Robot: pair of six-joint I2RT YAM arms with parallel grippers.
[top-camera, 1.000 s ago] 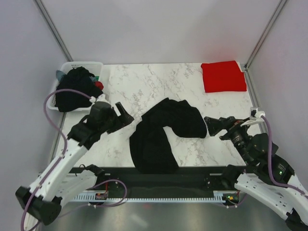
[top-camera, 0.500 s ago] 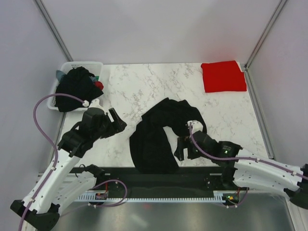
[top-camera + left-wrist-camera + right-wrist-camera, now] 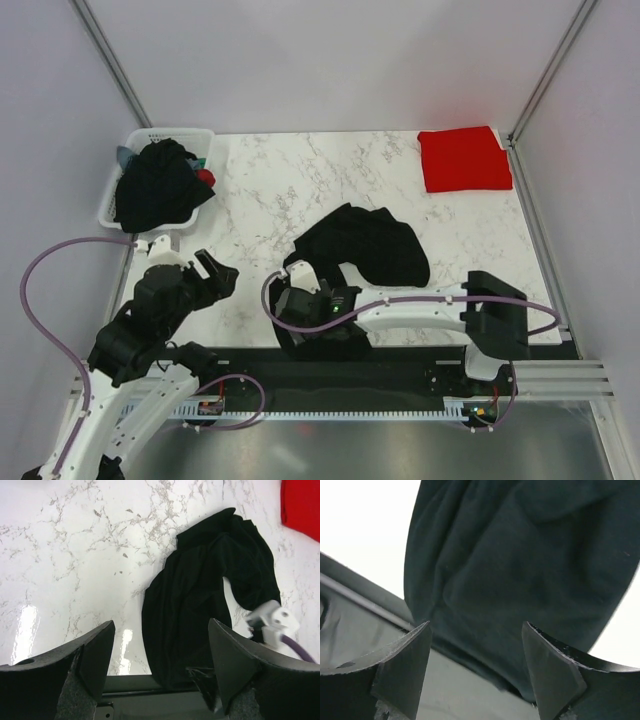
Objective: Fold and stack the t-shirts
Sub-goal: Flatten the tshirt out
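Note:
A crumpled black t-shirt [image 3: 365, 245] lies mid-table, its near end reaching the black front strip. It also shows in the left wrist view [image 3: 210, 590] and fills the right wrist view [image 3: 520, 555]. A folded red t-shirt [image 3: 463, 158] lies at the far right corner; its edge shows in the left wrist view [image 3: 302, 502]. My right gripper [image 3: 295, 308] reaches mid-table, open, just above the black shirt's near edge [image 3: 476, 630]. My left gripper [image 3: 214, 272] is open and empty, left of the shirt [image 3: 160, 630].
A white slotted basket [image 3: 150, 135] at the far left holds a heap of dark shirts [image 3: 155, 185]. The black front strip [image 3: 400, 370] runs along the near table edge. The right arm [image 3: 420, 305] lies across the near part of the table. Metal frame posts stand at the back corners.
My right arm has swung from the right side toward the left, and its gripper now sits over the black shirt's near end. My left arm has drawn back toward the near edge.

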